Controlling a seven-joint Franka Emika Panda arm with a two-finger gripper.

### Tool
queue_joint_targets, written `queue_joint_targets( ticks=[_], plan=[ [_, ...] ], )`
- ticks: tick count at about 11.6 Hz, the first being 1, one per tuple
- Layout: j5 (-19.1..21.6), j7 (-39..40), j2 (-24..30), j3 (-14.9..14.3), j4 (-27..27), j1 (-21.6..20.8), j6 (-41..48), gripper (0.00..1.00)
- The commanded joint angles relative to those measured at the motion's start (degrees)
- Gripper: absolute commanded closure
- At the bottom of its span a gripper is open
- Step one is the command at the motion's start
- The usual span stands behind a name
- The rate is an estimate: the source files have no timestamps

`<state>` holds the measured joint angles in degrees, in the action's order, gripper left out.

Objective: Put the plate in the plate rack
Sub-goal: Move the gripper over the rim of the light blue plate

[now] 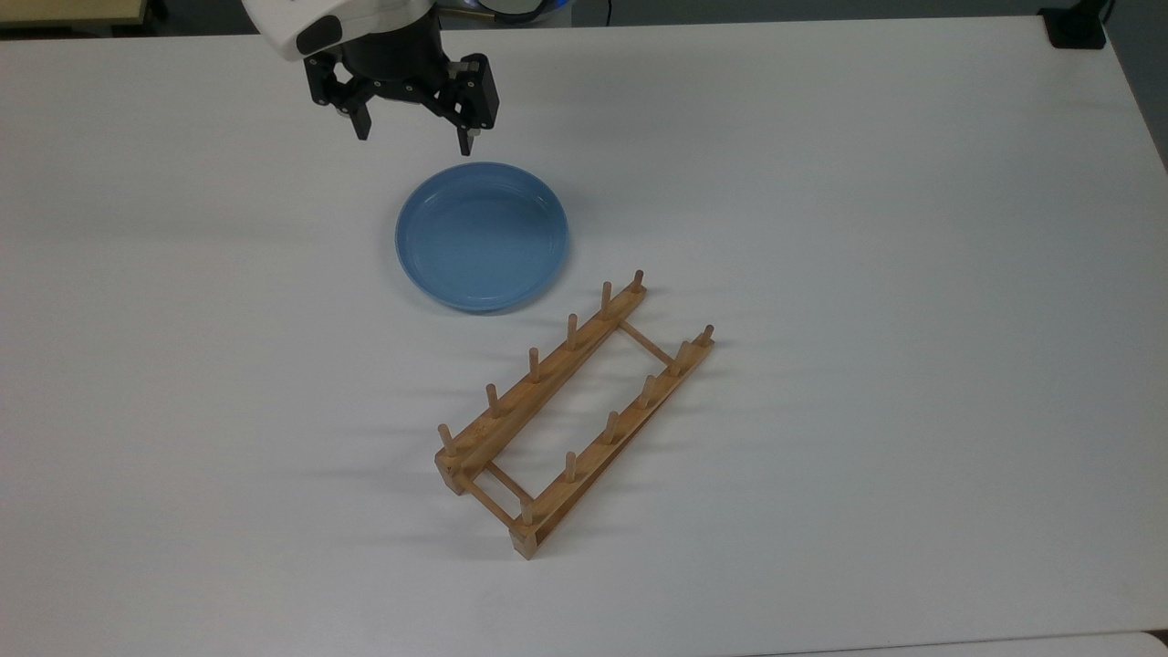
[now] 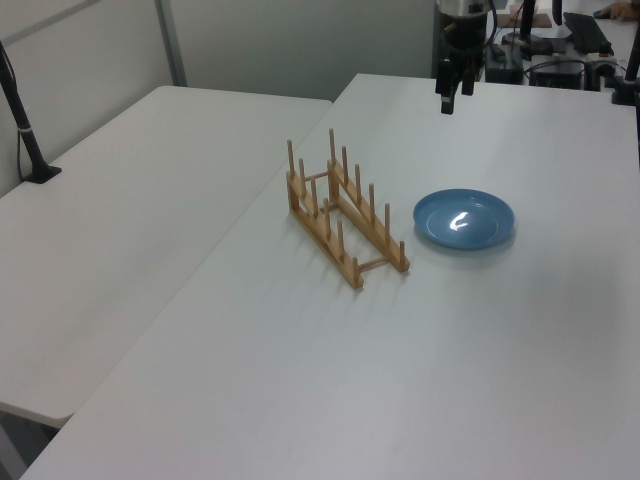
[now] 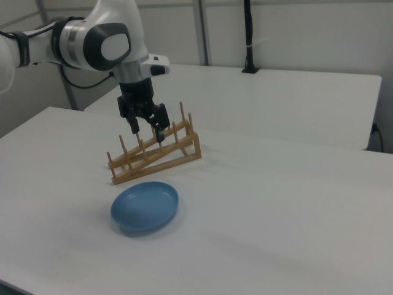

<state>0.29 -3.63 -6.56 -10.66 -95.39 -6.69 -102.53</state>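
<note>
One plate (image 1: 482, 235) and one rack (image 1: 573, 411), carrying twelve pegs in two rows of six, are sitting on one desk (image 1: 867, 228).

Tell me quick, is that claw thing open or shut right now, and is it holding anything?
Gripper: open, holding nothing; it hangs above the table near the plate, not touching it.

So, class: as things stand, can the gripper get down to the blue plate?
Probably yes. The gripper hangs open above the table beside the plate, nothing lies between them, and the plate rack stands apart. The flat-lying rim may be hard to pinch.
</note>
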Motion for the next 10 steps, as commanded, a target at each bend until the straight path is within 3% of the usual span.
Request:
queue_joint_targets(
  ticks=[1,4,8,10],
  plan=[
    [4.3,7.3,-1.3,-1.1,-1.6,3.0,0.2,0.00],
    [8.1,13.7,-2.8,-3.9,-2.3,3.6,1.4,0.00],
    [7.4,20.1,-8.5,-4.0,-2.4,4.8,1.1,0.00],
    [5.6,20.1,-11.7,-4.1,-2.3,4.6,-0.6,0.06]
  ],
)
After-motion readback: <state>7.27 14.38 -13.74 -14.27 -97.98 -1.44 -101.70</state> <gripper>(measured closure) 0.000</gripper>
